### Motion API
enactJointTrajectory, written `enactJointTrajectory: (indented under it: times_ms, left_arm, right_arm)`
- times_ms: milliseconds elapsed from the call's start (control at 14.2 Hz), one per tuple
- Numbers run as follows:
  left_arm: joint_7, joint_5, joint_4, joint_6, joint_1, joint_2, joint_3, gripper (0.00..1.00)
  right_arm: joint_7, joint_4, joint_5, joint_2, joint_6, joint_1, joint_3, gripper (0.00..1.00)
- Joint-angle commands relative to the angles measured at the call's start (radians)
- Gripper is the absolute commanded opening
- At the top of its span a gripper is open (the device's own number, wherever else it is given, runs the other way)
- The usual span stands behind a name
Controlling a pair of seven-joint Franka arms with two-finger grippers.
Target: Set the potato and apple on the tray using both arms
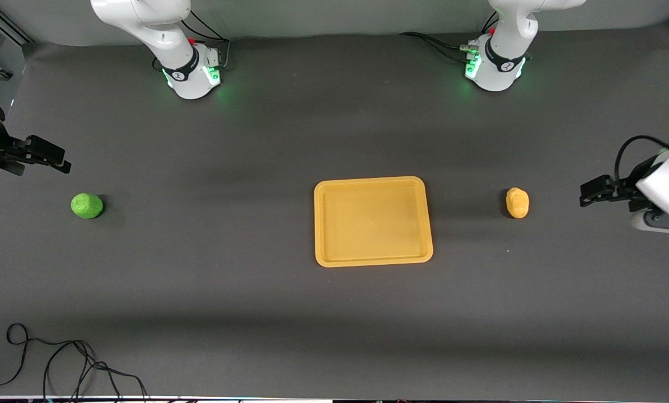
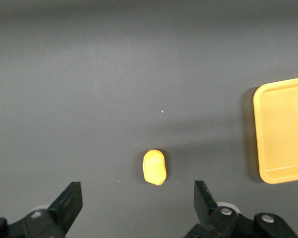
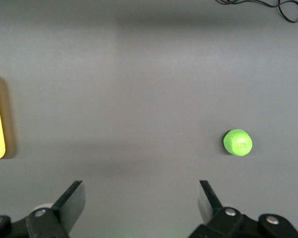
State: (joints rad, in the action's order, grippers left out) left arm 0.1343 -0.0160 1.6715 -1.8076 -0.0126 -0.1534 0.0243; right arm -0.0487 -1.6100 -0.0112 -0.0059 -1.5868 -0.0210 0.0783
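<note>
Waiting at the two ends of the table, both arms have yet to touch anything, so by my reading the task is at its very start: the reach comes first. The tray (image 1: 373, 221) lies bare about mid-table. The potato (image 1: 517, 202) rests on the mat near the tray, toward the left arm's end. The apple (image 1: 87, 205) sits well apart from the tray, toward the right arm's end.

The left gripper (image 1: 592, 191) hangs over the mat just off the potato, toward the table's edge, its fingers (image 2: 69, 201) spread wide with nothing between them. The right gripper (image 1: 51, 157) hangs over the mat near the apple, fingers (image 3: 72, 201) likewise wide apart and bare.

The next move probably calls for each arm to centre its spread fingers over its own item, drop and close. The potato is lumpy and the apple round, so both may roll if nudged; a grip across the middle seems wise. The apple then needs the longer carry.

The table is covered in a dark grey matte mat. A black cable (image 1: 60, 358) loops on the mat at the edge nearest the front camera, on the right arm's side.
</note>
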Motion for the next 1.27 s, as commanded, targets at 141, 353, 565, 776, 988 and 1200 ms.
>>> enactJointTrajectory:
  times_ms: [141, 353, 565, 776, 988, 1200]
  left_arm:
    - [-0.013, 0.005, 0.302, -0.224, 0.019, 0.005, 0.005, 1.0]
    - [0.005, 0.005, 0.526, -0.445, 0.063, -0.006, 0.003, 0.99]
    - [0.008, -0.007, 0.59, -0.529, 0.043, -0.073, -0.006, 0.99]
    - [0.008, -0.008, 0.594, -0.529, 0.014, -0.106, -0.007, 0.97]
    - [0.008, -0.01, 0.594, -0.55, 0.016, -0.153, -0.007, 0.87]
    - [0.008, -0.01, 0.59, -0.561, 0.016, -0.16, -0.007, 0.57]
  right_arm:
    - [0.013, 0.007, -0.019, 0.018, 0.004, -0.008, 0.008, 1.0]
    - [0.018, 0.01, -0.019, 0.02, 0.002, -0.01, 0.008, 1.0]
    - [0.044, 0.009, -0.015, 0.032, -0.015, 0.006, 0.012, 1.0]
    - [0.033, -0.023, -0.004, 0.008, -0.019, 0.0, 0.067, 1.0]
    - [-0.077, -0.062, 0.034, -0.011, -0.042, -0.002, 0.148, 1.0]
    - [-0.236, -0.123, 0.034, -0.029, -0.096, -0.004, 0.27, 1.0]
